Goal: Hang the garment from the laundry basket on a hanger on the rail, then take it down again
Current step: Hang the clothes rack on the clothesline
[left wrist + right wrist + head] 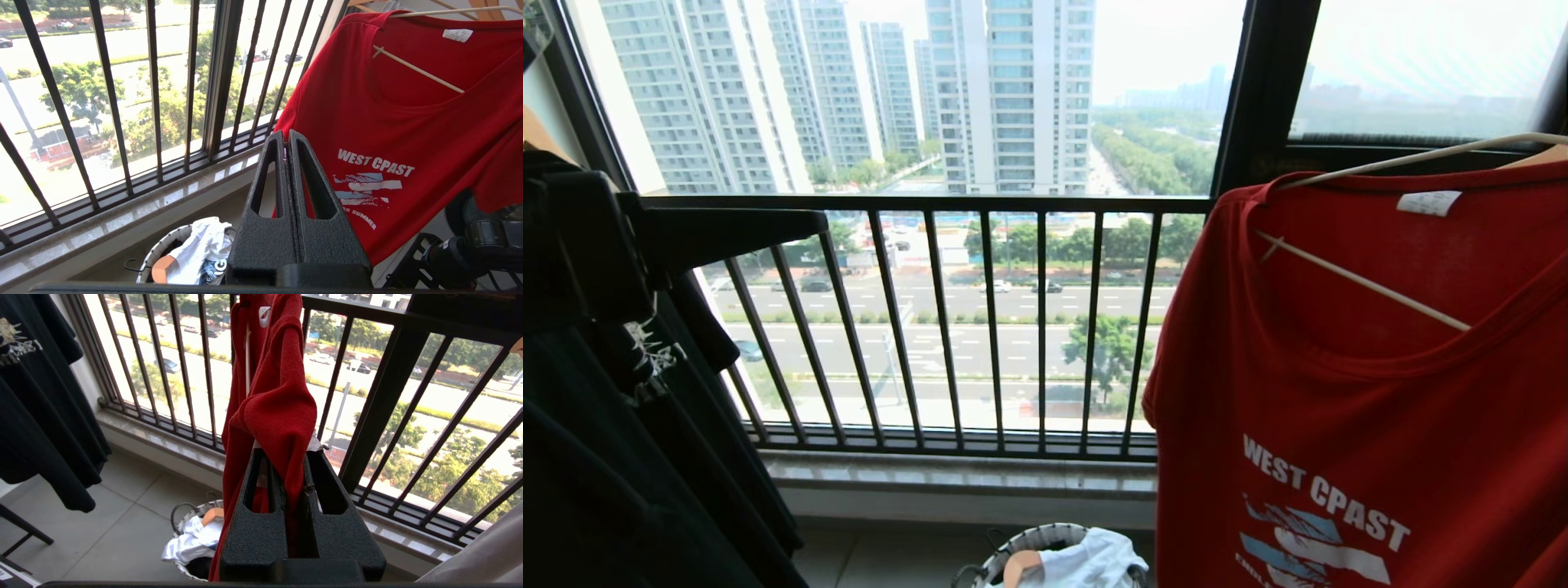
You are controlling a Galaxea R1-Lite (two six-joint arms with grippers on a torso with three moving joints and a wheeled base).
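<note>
The red garment point(1356, 384) is out of the laundry basket point(1013, 549) and already threaded on the thin cream hanger point(1364, 282), hanging at about three o'clock in my head view, while the basket sits on the floor at six o'clock with a white garment point(1094, 559) and a wooden hanger in it. My right pincer point(292, 479) is clamped tight on a fold of the red cloth; my left pincer point(286, 136) is pressed shut and empty, by the dark clothes at the left of my head view. The rail is out of sight, so I cannot tell whether the hook is on it; I judge the dressing done and the take-down still ahead.
</note>
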